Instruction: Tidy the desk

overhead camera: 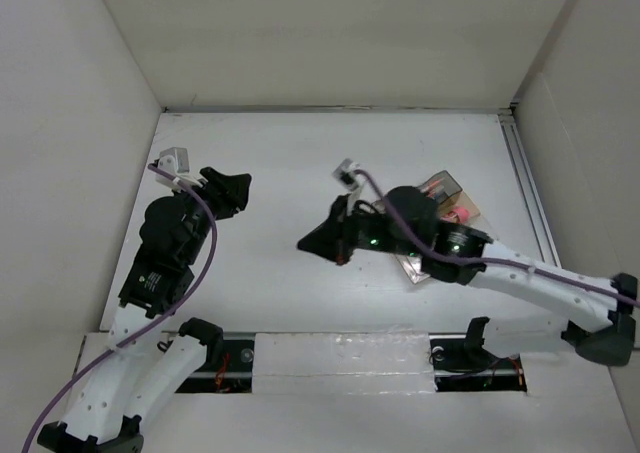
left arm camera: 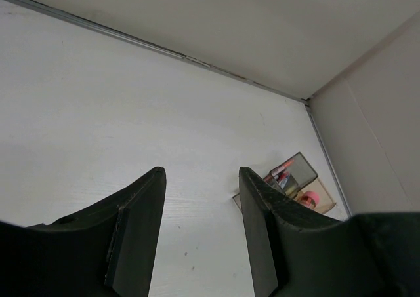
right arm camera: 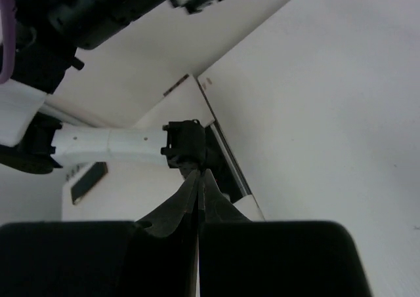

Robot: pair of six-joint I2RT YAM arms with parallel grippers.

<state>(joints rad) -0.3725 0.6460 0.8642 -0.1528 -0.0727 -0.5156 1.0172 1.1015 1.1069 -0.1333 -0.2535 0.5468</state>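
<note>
White desk [overhead camera: 300, 163] held a stocked tray [overhead camera: 447, 187]; my left gripper [left arm camera: 201, 192] was part open, right gripper [right arm camera: 198, 180] pinched closed, empty; tidying seemed nearly done.

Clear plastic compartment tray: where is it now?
Top view: the clear plastic compartment tray lies right of centre on the flat white desk, near the metal rail, partly under the right arm.

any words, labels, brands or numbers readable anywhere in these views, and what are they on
No text can be read in any view.
Clear tray and the pink thing in it: red and pink markings, too small to read.
Dark patch on the white base, right wrist view: blurred, no letters to make out.
Desk: no print showing.
</note>
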